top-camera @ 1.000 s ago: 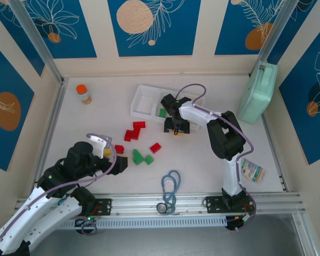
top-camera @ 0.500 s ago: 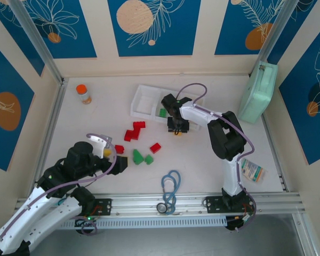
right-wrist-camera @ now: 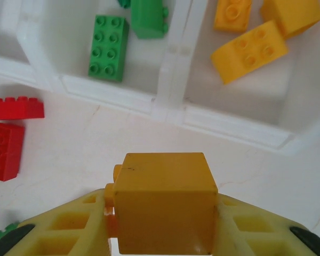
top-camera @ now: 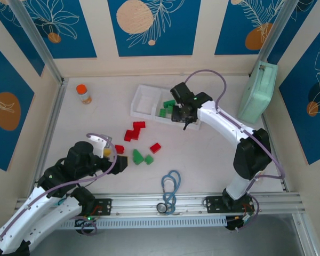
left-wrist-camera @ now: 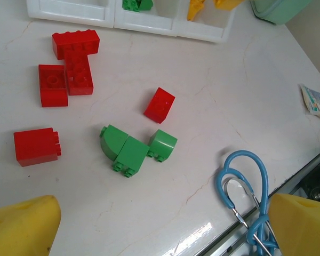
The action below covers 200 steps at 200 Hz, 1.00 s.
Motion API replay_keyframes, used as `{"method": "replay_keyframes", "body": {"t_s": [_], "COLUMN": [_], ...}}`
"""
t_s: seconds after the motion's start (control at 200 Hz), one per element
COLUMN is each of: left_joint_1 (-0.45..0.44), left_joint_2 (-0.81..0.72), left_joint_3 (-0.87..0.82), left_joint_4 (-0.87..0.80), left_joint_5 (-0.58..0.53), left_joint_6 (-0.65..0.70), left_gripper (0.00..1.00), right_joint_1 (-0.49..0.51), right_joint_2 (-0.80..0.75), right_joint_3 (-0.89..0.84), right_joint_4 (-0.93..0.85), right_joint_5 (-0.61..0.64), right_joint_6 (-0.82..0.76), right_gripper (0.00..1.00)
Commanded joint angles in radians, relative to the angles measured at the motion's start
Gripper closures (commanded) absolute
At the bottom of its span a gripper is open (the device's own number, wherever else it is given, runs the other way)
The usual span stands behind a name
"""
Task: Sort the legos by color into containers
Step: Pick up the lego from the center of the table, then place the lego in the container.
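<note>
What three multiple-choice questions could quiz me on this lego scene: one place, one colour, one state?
1. Which tray compartment holds green legos? A left end B middle C right end
2. What colour is the lego held in the right jaws? A red B green C yellow
3. How do the left jaws stand? A wide open B shut empty C shut on a lego
Answers: 1 B, a compartment lies on either side. 2 C, the yellow lego sits clamped in the right wrist view. 3 A, both fingertips sit far apart.
</note>
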Motion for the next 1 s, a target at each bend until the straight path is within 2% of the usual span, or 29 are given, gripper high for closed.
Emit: {"method": "replay_keyframes", "body": {"t_s": [0.0,0.24,0.555,0.645,0.79,0.995], "left_joint_1": [-0.011,-0.011,-0.011,-0.011,-0.01,-0.011], "left_joint_2": [-0.007,-0.012,0.004,-0.001,0.0,0.001], "left_joint_3": [0.0,0.0,0.0,-0.001,-0.001,0.001], "left_joint_4": [-0.001,-0.001,-0.004,-0.004,-0.003,-0.006], "left_joint_5": [-0.005,-0.01,-0.011,-0.014,-0.014,-0.02], "left_joint_6": [-0.006,-0.005,-0.004,-0.004,-0.006,-0.004], "left_gripper": [0.01,0.01,0.01,0.0,0.01,0.01], "right_joint_1": [-0.049,-0.11,-0.126,-0.127,-0.126,-0.11], "right_joint_2": [0.034,0.116,0.187,0.205,0.203,0.12], "right_joint_3": [0.018,0.039,0.036,0.051,0.069,0.051], "right_joint_4": [-0.013,0.0,0.025,0.018,-0.001,-0.008], "right_joint_5": [0.036,0.061,0.081,0.097,0.118,0.132], "right_joint_6": [-0.072,-0.115,-0.116,-0.114,-0.105,-0.077], "right_gripper": [0.59,0.6,0.58,0.49,0.26,0.1]}}
